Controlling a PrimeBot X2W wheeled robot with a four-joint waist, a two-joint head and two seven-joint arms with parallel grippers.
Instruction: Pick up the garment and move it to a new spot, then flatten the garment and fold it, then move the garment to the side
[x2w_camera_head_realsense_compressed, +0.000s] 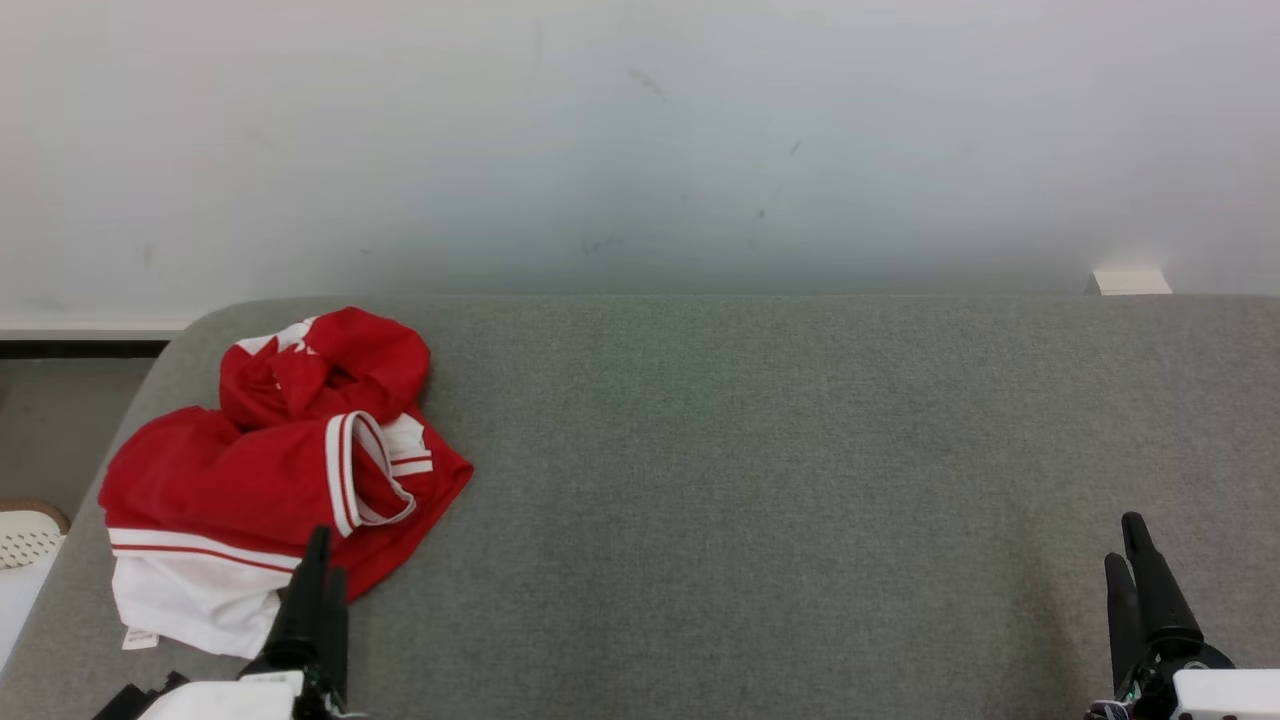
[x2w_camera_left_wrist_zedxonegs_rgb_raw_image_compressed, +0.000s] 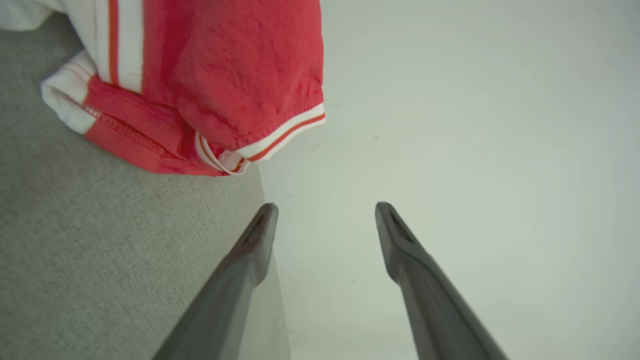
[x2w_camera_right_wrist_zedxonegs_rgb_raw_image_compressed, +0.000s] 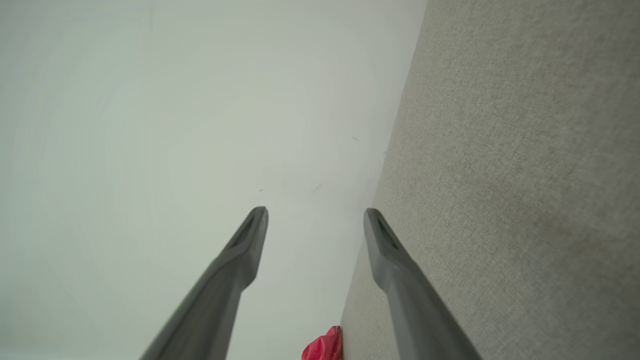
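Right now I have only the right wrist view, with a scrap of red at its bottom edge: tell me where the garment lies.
Observer: The garment lies crumpled at the left end of the grey padded surface, just ahead of the left gripper.
Operator: Report whether that gripper holds it.
Observer: No; the left wrist view shows its jaws open, the garment beyond the fingertips, not between them.
Operator: Describe the garment.
Observer: Red, with a white hem band and striped trim.

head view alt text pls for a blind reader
A crumpled red and white garment lies at the left end of a grey table. The left gripper and right gripper sit open at the bottom corners.
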